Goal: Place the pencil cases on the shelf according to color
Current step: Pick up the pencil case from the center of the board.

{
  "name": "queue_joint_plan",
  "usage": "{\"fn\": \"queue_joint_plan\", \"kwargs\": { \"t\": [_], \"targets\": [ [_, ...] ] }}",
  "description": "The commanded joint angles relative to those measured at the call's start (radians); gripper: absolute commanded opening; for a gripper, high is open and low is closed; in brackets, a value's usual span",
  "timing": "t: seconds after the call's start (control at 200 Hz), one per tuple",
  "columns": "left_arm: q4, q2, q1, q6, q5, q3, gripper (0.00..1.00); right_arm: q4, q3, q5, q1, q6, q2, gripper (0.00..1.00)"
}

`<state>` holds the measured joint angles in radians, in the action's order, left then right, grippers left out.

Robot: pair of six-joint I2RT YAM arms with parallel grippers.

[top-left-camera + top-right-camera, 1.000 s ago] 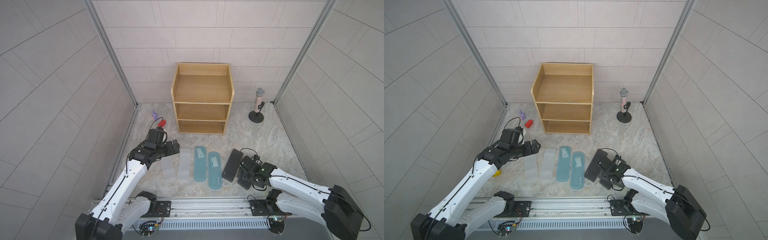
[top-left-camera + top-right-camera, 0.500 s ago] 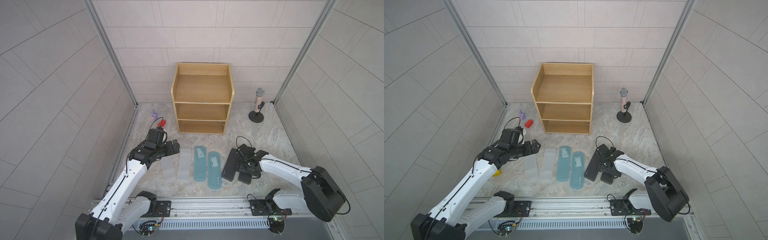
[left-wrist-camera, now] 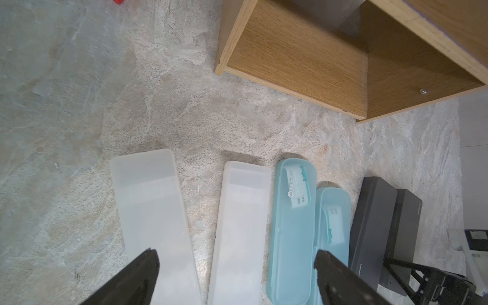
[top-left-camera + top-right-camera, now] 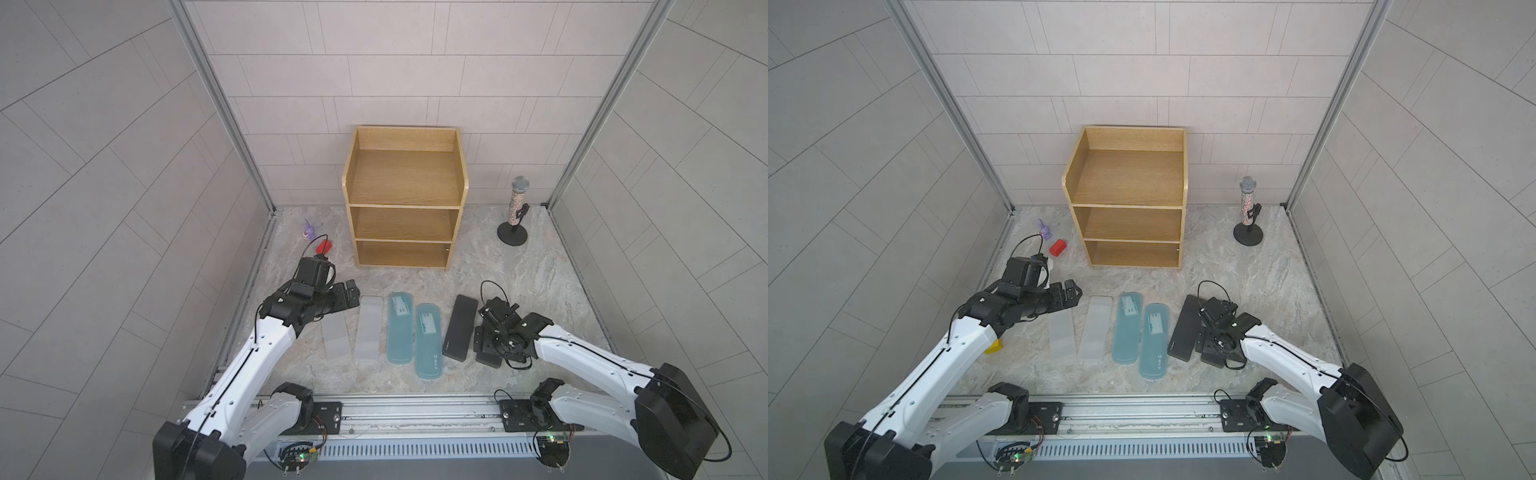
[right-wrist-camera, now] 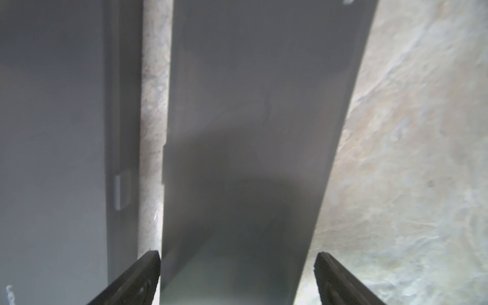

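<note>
Out in front of the shelf (image 4: 405,205), all six pencil cases lie flat on the stone floor (image 4: 540,282) in one row, well apart from it. A frosted pair (image 4: 369,328) sits off its left front corner, a teal pair (image 4: 401,328) faces its open front, and a black pair lies off its right front corner. You can see in both top views that all three levels of the shelf are bare. So I judge the sorting barely begun: nothing is placed, and every case has yet to go up, each colour to its own level.

Your right gripper (image 5: 237,253) is down low over the second black case (image 5: 250,105), the one lying farther out from the shelf's right corner than the first black case (image 4: 460,328). Its jaws stand wide, one on either side of the case's width. Floor shows between the case and one finger, so it straddles the case but does not grip it.

Your left gripper (image 3: 235,253) hangs above the end of the frosted pair nearest the shelf. Its jaws are spread wide too, and nothing is between them.

By my reading, the step in hand is the first pickup, and the black case under your right gripper is the likely candidate. Six carries to the shelf are left.
</note>
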<state>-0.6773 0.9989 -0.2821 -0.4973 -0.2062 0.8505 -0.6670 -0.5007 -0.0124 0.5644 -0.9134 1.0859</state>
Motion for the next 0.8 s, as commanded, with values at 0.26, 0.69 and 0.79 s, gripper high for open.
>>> {"fn": "queue_joint_plan", "kwargs": {
  "t": [0.26,0.69,0.79],
  "targets": [
    [0.046,0.008,-0.003,-0.006,-0.016,0.017,1.0,0.073,0.038,0.005,0.014,-0.061,0.101,0.95],
    [0.045,0.003,-0.002,0.002,-0.015,0.021,1.0,0.102,0.061,0.082,0.117,-0.153,0.171,0.77],
    [0.047,0.002,-0.002,0.003,-0.016,0.022,1.0,0.084,0.072,0.104,0.136,-0.169,0.133,0.66]
  ]
}}
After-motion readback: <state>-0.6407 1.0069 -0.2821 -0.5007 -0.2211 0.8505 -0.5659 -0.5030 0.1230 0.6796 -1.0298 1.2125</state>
